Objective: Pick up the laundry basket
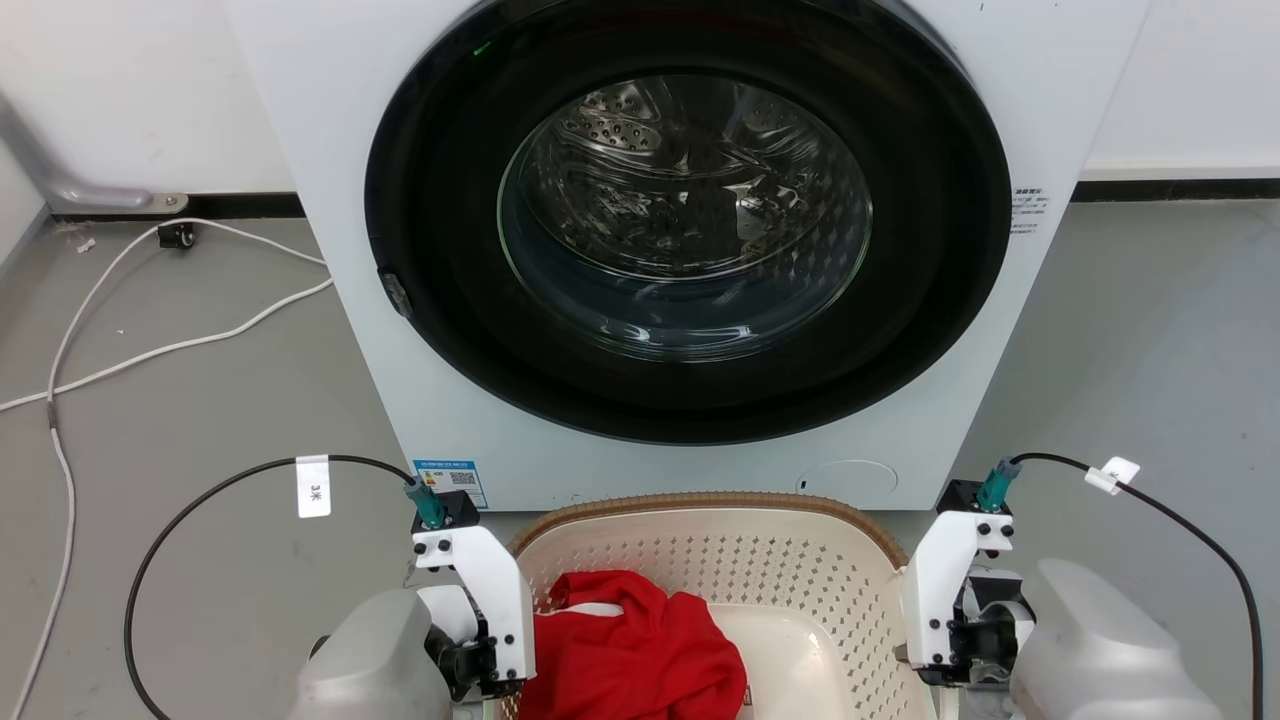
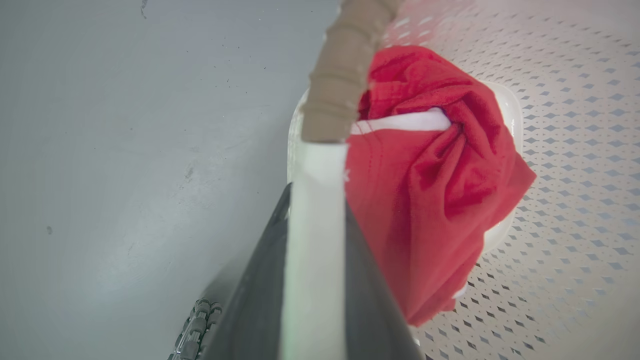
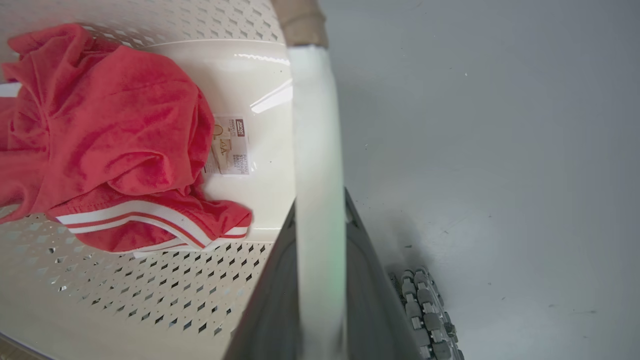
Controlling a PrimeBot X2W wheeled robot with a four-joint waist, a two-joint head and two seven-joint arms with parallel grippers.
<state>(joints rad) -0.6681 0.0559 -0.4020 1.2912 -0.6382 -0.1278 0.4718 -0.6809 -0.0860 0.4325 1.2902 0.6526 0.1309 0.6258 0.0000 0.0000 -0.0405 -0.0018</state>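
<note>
The laundry basket (image 1: 760,565), cream-white and perforated with a brown woven rim (image 1: 700,499), stands in front of the washing machine with a red garment (image 1: 630,650) inside. My left gripper (image 1: 497,682) is at the basket's left side and my right gripper (image 1: 935,670) at its right side. In the left wrist view, my left gripper (image 2: 315,215) is shut with a dark finger (image 2: 260,300) on each side of the white handle (image 2: 315,260). In the right wrist view, my right gripper (image 3: 320,220) clamps the other white handle (image 3: 317,140) the same way. I cannot tell whether the basket is off the floor.
The white washing machine (image 1: 300,110) with its round dark door (image 1: 690,230) shut stands close behind the basket. White cables (image 1: 150,350) trail over the grey floor (image 1: 1150,350) at the left. Black cables (image 1: 200,500) loop from both wrists.
</note>
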